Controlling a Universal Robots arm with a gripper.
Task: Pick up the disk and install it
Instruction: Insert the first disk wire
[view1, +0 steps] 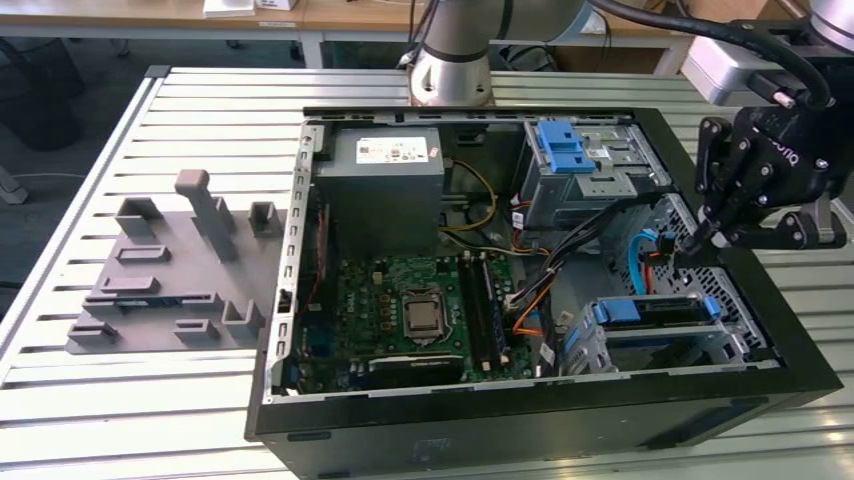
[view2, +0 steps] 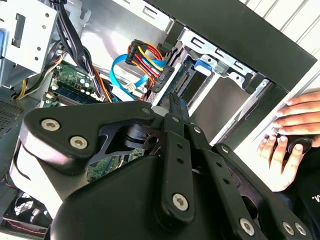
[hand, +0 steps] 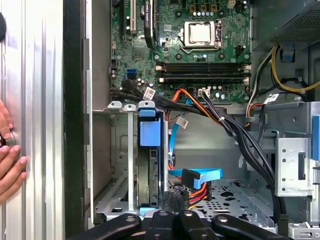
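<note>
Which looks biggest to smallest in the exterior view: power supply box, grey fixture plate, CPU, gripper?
1. Grey fixture plate
2. Power supply box
3. Gripper, though it sits nearer the camera, so its rank is unsure
4. CPU

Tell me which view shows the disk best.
The exterior view: the disk sits in its bay, broad face and blue rails visible. The first wrist view shows it edge-on; the second, little beyond a blue end.

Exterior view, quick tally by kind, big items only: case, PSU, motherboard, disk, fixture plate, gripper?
Computer case: 1
Power supply: 1
Motherboard: 1
Disk, seated in its bay: 1
Grey fixture plate: 1
Gripper: 1
Total: 6
</note>
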